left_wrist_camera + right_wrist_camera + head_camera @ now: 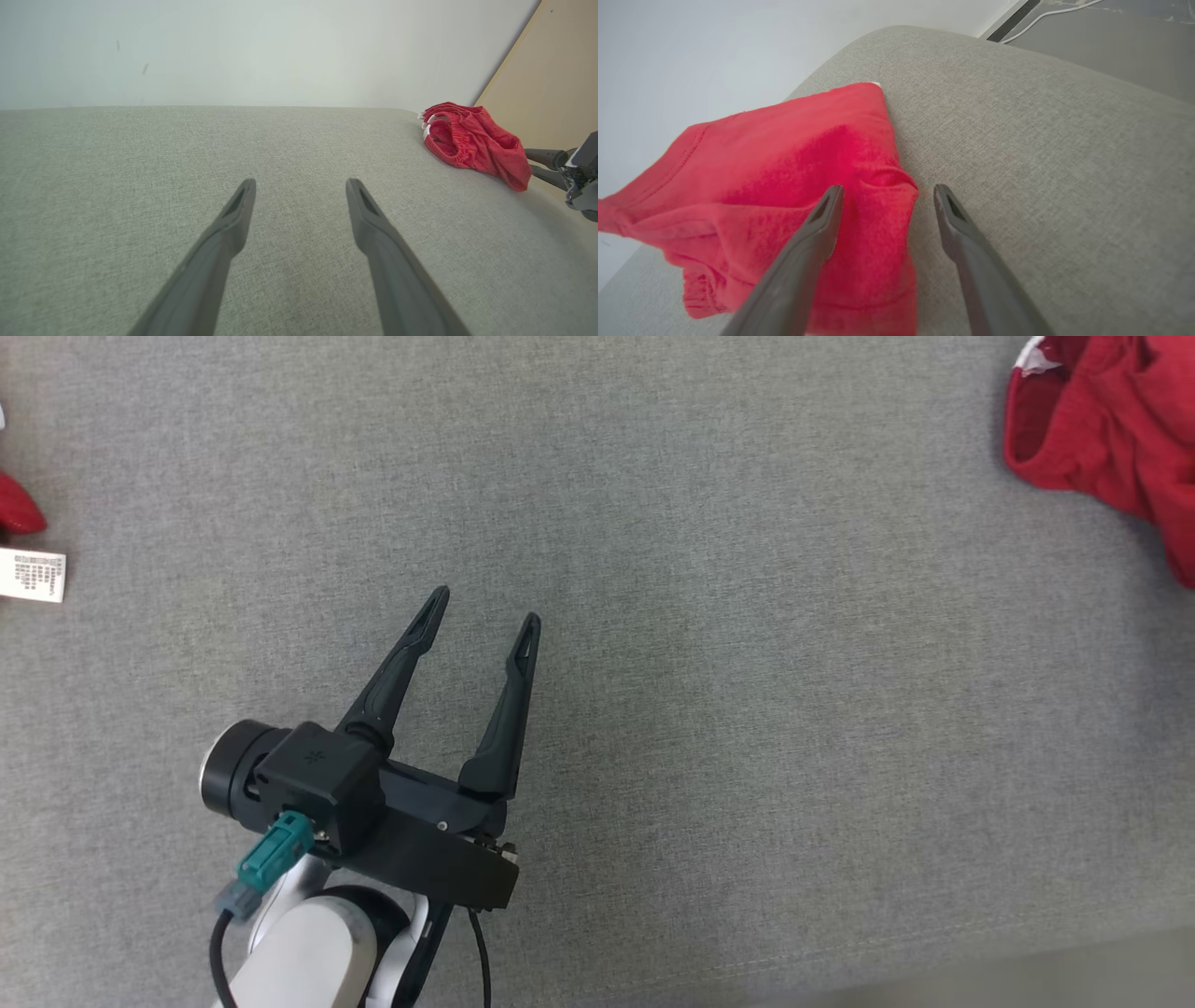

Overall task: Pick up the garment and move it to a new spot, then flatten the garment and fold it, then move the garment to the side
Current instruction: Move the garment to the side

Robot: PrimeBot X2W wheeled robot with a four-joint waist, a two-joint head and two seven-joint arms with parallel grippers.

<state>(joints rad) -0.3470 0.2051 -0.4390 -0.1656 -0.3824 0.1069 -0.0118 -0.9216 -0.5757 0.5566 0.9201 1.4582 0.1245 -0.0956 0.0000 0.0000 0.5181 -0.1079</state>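
Observation:
The garment is a crumpled red piece with an elastic waistband, lying at the far right corner of the grey fabric surface. In the left wrist view the garment sits near the surface's right edge, with my right gripper just beside it. My right gripper is open, and a raised fold of the garment lies between its fingers. My left gripper is open over bare fabric, far left of the garment, with nothing between its fingers.
A scrap of red cloth and a white printed label show at the left edge of the head view. A white wall backs the surface and a tan panel stands at its right. The floor carries a white cable.

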